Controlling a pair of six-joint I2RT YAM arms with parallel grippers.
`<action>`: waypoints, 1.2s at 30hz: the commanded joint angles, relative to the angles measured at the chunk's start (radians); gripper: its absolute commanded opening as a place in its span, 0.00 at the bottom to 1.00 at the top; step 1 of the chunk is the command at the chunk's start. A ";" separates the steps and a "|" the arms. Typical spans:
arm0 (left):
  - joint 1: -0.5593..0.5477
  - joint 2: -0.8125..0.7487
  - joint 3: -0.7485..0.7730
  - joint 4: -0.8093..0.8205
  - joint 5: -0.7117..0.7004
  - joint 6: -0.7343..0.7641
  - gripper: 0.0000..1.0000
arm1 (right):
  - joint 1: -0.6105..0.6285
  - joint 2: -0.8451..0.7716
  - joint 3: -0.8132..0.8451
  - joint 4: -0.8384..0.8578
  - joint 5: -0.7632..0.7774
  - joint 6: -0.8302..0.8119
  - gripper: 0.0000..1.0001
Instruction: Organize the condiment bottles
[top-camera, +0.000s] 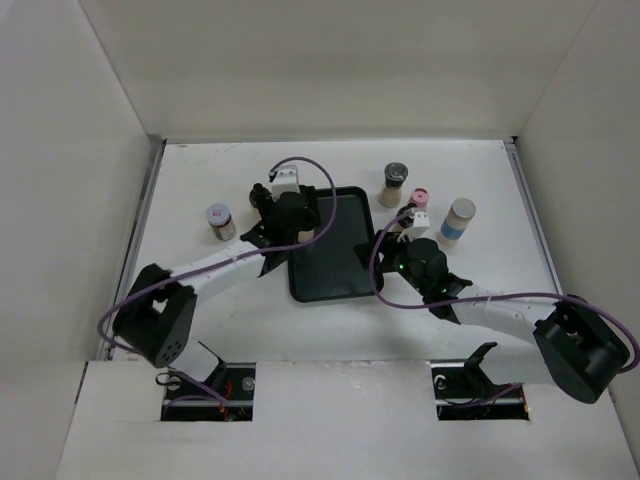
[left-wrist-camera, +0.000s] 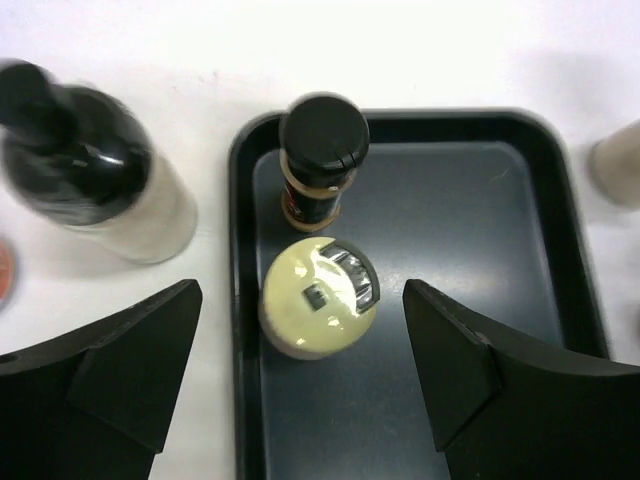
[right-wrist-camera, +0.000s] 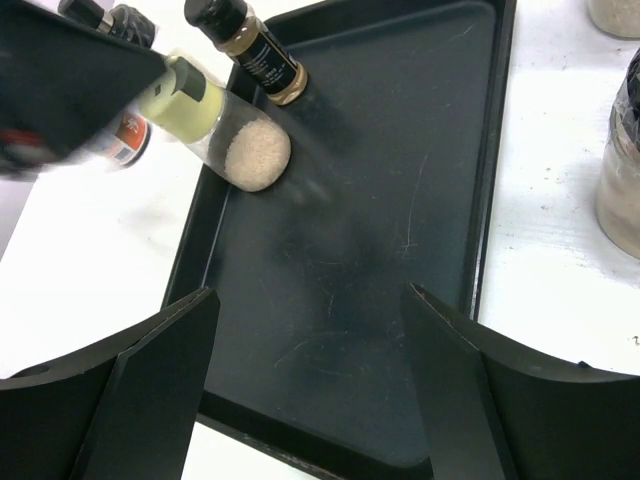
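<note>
Black tray (left-wrist-camera: 480, 240): holds a dark-capped bottle (left-wrist-camera: 322, 150) and a cream-capped bottle (left-wrist-camera: 318, 296).
Counter (top-camera: 220, 170): you've at least four bottles (top-camera: 458, 221) left.
Pincers: left pincer (left-wrist-camera: 300, 293) and right pincer (right-wrist-camera: 310, 295) wide, empty.

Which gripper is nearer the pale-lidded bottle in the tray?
Left. The left gripper hovers above the bottle, jaws open; the right gripper is across the tray from it.

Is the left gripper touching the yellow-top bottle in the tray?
Apart. Left wrist view: a gap shows between the yellow-top bottle and each finger of the left gripper.
</note>
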 joint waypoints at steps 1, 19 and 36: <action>0.037 -0.166 -0.032 0.032 -0.018 0.002 0.81 | -0.005 0.003 0.029 0.043 -0.009 0.007 0.80; 0.292 0.099 0.132 0.039 0.074 0.032 0.82 | -0.001 0.036 0.045 0.051 -0.020 0.002 0.91; 0.133 -0.262 -0.052 0.014 -0.072 0.063 0.32 | 0.004 0.023 0.036 0.066 -0.034 0.009 0.88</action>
